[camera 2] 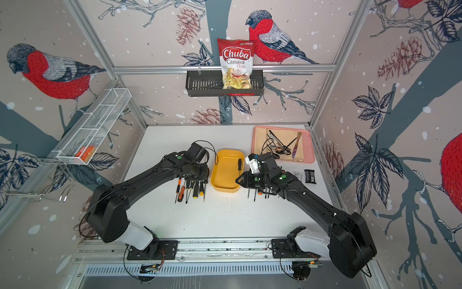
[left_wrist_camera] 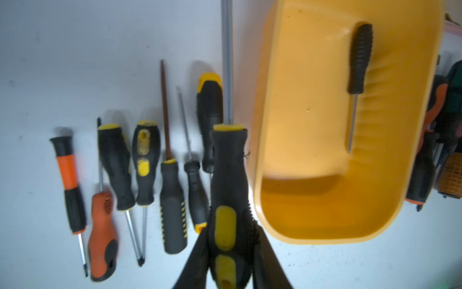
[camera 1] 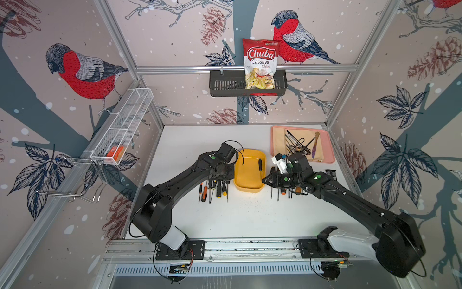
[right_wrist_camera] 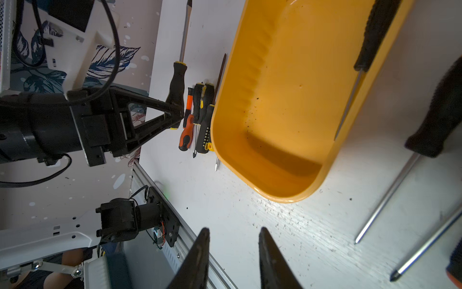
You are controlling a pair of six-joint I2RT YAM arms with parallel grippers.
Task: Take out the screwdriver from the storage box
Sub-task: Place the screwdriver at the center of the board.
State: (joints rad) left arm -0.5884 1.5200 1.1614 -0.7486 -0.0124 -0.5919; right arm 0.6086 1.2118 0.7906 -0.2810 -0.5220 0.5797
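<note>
Screwdriver in the box: the black screwdriver (camera 1: pixel 260 168) lies flat in the storage box (camera 1: pixel 246 175), against its right-hand wall, at centre frame in both top views.
Axis and heading: its long axis runs parallel to the box's long sides, handle toward the upper frame and tip toward the lower frame.
Second tool: the black-and-yellow screwdriver (left_wrist_camera: pixel 228 172) sits outside the box, just beside its left wall and parallel to it. Its shaft heads the opposite way from the black one's.
Left arm: the left arm (camera 1: pixel 180 180) reaches in from the lower-left rail, elbow out, with the wrist bent down just left of the box.
Left pincer: the left pincer (left_wrist_camera: pixel 231 232) is clamped on the black-and-yellow handle near its butt. Whether that tool touches the bench (camera 1: pixel 250 217) cannot be told.
Right arm: the right arm (camera 1: pixel 350 197) comes in from the lower right, wrist low.
Right pincer: the right pincer (right_wrist_camera: pixel 233 230) is narrowly parted with nothing between its tips, near the box's lower-right corner.
Looks: the black screwdriver is slim, with a ribbed all-black handle and a thin bright shaft. The box is shallow and yellow with rounded corners.
Neighbours: a row of screwdrivers (camera 1: pixel 212 190) lies on the bench left of the box.
</note>
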